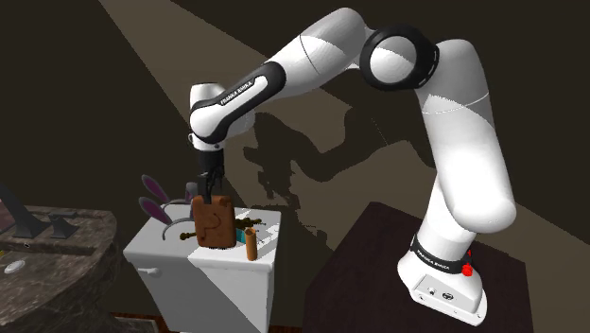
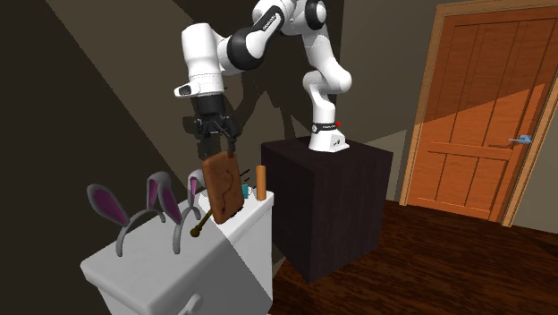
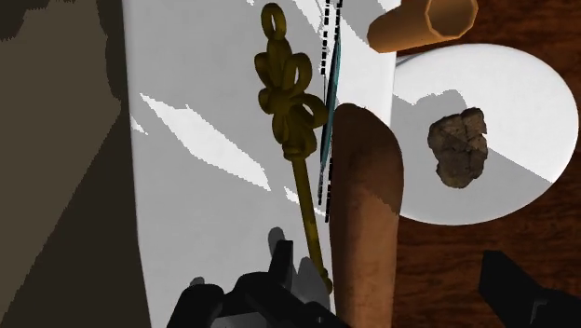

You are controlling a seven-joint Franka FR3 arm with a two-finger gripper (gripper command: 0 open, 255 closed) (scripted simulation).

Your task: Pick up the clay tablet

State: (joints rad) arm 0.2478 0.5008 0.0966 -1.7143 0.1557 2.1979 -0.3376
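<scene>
The black fingers stand spread either side of the flat brown clay tablet, apparently not touching it. The tablet stands upright on a white box, lower left of centre, beside an ornate gold key.

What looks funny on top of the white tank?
The brown tablet stands on its edge, tilted, instead of lying flat, right under the gripper. Bunny ears on a tank look odd too.
</scene>
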